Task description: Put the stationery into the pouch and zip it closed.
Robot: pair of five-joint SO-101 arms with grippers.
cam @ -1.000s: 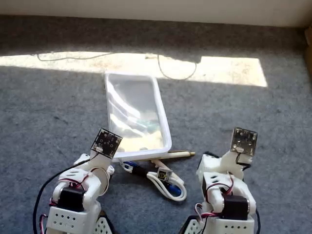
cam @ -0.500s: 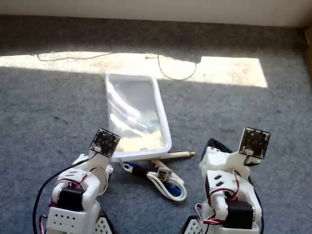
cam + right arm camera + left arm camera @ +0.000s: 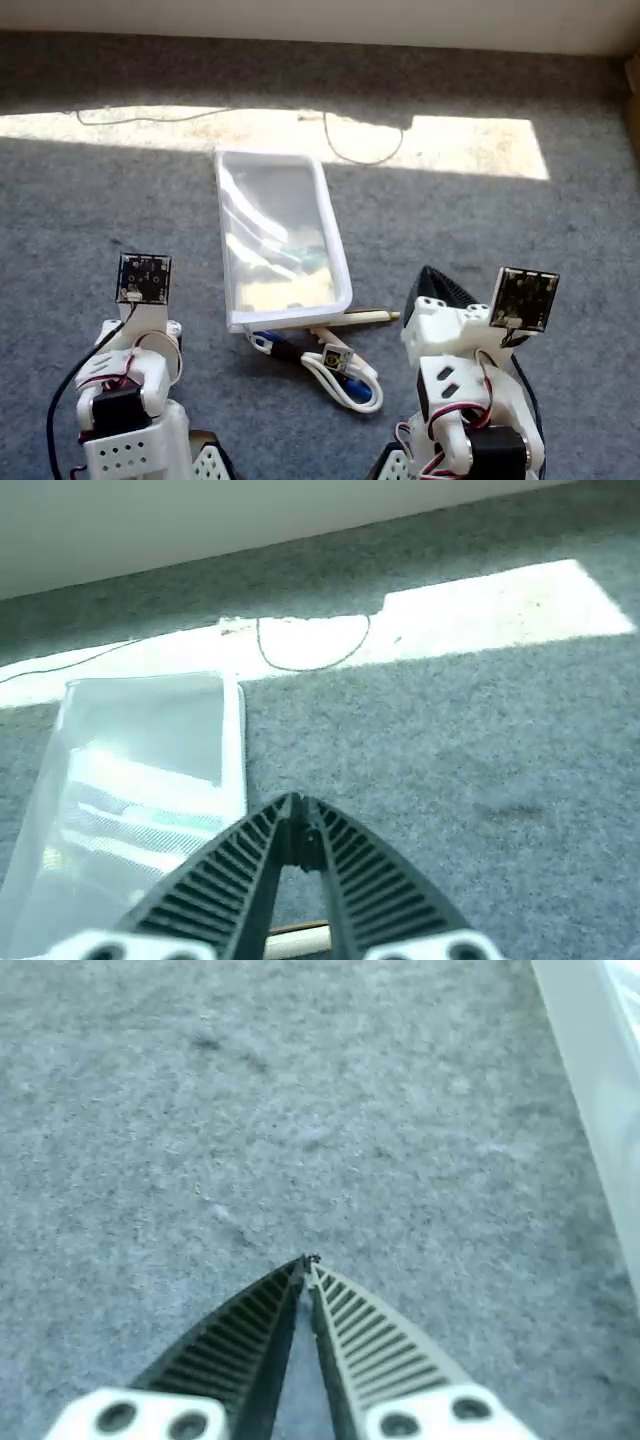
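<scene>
The clear pouch [image 3: 280,240] with a white rim lies flat on the grey carpet in the middle, with some pale and green items showing through it. A wooden pencil [image 3: 362,318] rests along its near end. Beside it lies a bundle of a dark blue item and a white looped cord [image 3: 335,372]. My left gripper [image 3: 308,1262] is shut and empty over bare carpet, left of the pouch's rim [image 3: 598,1100]. My right gripper [image 3: 298,805] is shut and empty, to the right of the pouch [image 3: 140,780], high above the carpet.
A thin cable [image 3: 350,150] curls on the sunlit strip of carpet behind the pouch. A pale wall runs along the far edge. Open carpet lies to the left and right of the pouch.
The left arm has swung left, away from the pouch's near corner. The right arm has risen and tipped forward.
</scene>
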